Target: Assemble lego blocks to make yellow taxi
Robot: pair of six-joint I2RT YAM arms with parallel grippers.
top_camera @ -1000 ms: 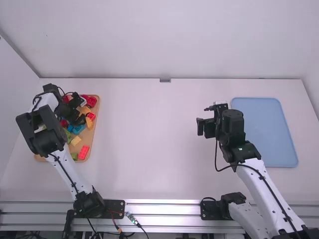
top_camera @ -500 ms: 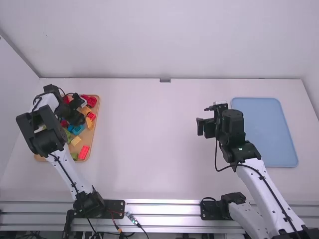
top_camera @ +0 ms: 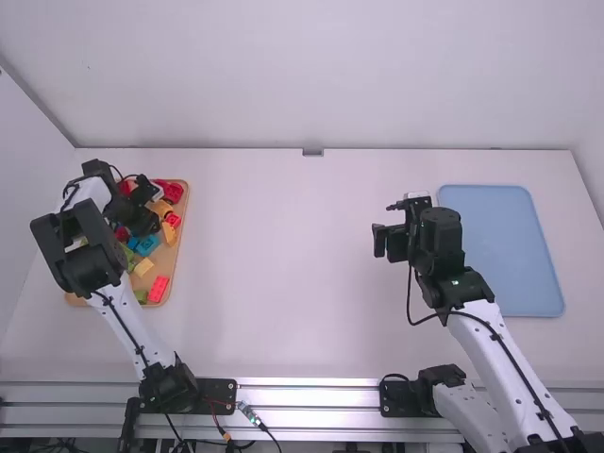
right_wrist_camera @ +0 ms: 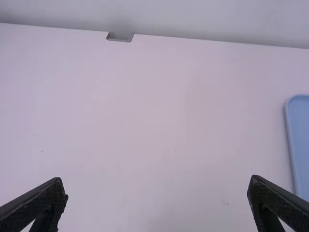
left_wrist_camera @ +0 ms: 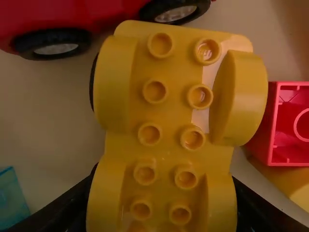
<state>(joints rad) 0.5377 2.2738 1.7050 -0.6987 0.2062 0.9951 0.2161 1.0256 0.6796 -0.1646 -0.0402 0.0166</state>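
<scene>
On the table point(top_camera: 283, 311), the left arm point(top_camera: 121, 321) is far nearer than the right point(top_camera: 486, 340), whose end effector point(right_wrist_camera: 157, 183) stands wide. At the tray point(top_camera: 172, 260), the yellow base point(left_wrist_camera: 169, 121) lies between the left end effector's point(left_wrist_camera: 163, 193) fingers, apparently gripped across its long axis, its length running out past them.

Glossy, smooth plastic on the yellow base point(left_wrist_camera: 173, 111) and red car point(left_wrist_camera: 77, 13); smooth, matt bench point(top_camera: 283, 283); 2 smooth-looking metal rails point(top_camera: 307, 397).
</scene>
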